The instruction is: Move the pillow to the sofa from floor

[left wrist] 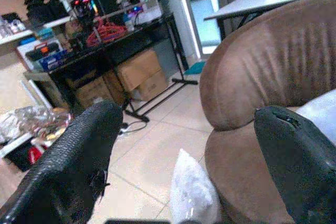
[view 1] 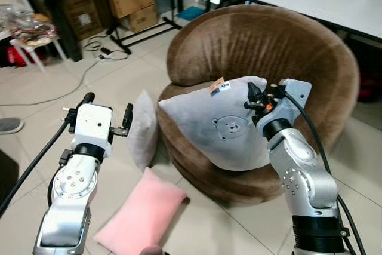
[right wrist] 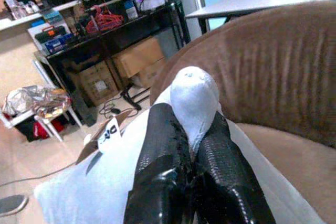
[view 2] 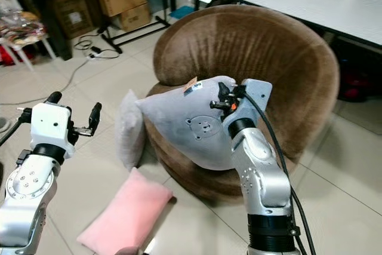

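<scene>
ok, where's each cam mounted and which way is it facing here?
Left eye: head, looking down at the brown round velvet sofa; both arms show.
Right eye: same scene, shifted.
Left wrist: along the open left pincer toward the sofa.
Right wrist: along the right pincer shut on the grey bear-print pillow.
All share the sofa.

The round brown sofa (view 1: 286, 46) is covered in plush, velvety cloth with a short matt nap, and the grey cloth pillow printed with a bear face (view 1: 215, 126) looks soft and smooth. The pink pillow (view 1: 143, 210) looks like fleecy matt cloth, lying on a floor of pale glossy tiles (view 1: 71, 106). The arms are brushed silver metal, with textured matt black fingers (right wrist: 157, 182).
</scene>
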You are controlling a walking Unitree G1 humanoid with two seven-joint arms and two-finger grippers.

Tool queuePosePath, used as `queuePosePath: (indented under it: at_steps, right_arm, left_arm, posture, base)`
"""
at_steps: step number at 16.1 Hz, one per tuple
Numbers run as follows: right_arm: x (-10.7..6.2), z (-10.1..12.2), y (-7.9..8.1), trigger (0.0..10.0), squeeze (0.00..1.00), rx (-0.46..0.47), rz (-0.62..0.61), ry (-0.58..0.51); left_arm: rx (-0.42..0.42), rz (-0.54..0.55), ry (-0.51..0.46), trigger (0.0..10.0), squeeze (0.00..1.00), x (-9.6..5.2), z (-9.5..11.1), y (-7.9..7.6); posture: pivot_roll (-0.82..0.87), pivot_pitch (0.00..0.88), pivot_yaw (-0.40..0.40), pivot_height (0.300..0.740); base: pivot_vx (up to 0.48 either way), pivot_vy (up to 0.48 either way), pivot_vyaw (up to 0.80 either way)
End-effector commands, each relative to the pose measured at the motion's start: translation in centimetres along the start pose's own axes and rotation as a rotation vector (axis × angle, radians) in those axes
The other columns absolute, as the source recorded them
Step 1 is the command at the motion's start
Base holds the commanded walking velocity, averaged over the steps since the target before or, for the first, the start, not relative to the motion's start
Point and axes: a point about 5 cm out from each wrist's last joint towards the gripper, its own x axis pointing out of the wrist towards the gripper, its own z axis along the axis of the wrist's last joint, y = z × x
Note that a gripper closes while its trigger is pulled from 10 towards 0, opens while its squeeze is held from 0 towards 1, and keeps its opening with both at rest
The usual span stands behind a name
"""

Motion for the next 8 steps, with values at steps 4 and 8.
queuePosePath:
  at_steps: [4,8]
  right_arm:
    - [0.61,0.84,0.59,10.0,0.0,-0.028,0.031,-0.063]
    - [0.91,0.89,0.88,10.0,0.0,-0.045,0.046,-0.075]
  left_arm:
    - [-0.004,-0.003,-0.042,10.0,0.0,0.14,0.87,0.39]
    - [-0.01,0.008,-0.046,10.0,0.0,0.09,0.91,0.54]
  posture:
    - [-0.02,0.0,0.019,0.74]
    - [-0.01,0.0,0.014,0.74]
  base:
    - [0.125,0.0,0.0]
    - [0.281,0.0,0.0]
